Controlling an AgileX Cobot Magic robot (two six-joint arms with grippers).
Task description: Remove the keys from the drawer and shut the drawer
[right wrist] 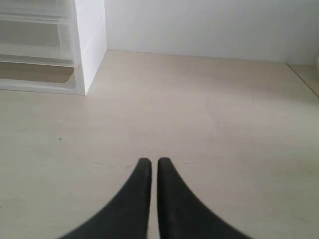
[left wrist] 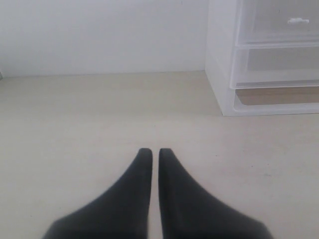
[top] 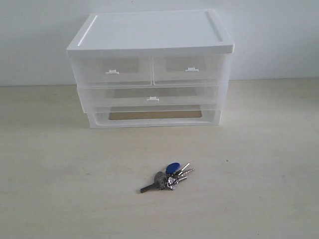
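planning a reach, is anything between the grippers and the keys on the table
Nothing visible does. The keys lie alone on the table, in front of the drawer unit and apart from it. Ahead of the left gripper and the right gripper only bare table shows, though neither wrist view catches the keys.

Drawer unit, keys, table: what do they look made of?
Drawer unit: looks plastic, with an opaque white frame and a smooth low-sheen top; drawer fronts are frosted and translucent. Keys: likely metal, silvery with bright glints; blue tag probably plastic, dark fob unclear. Table: pale, matte, faint wood-like streaks, possibly laminate.
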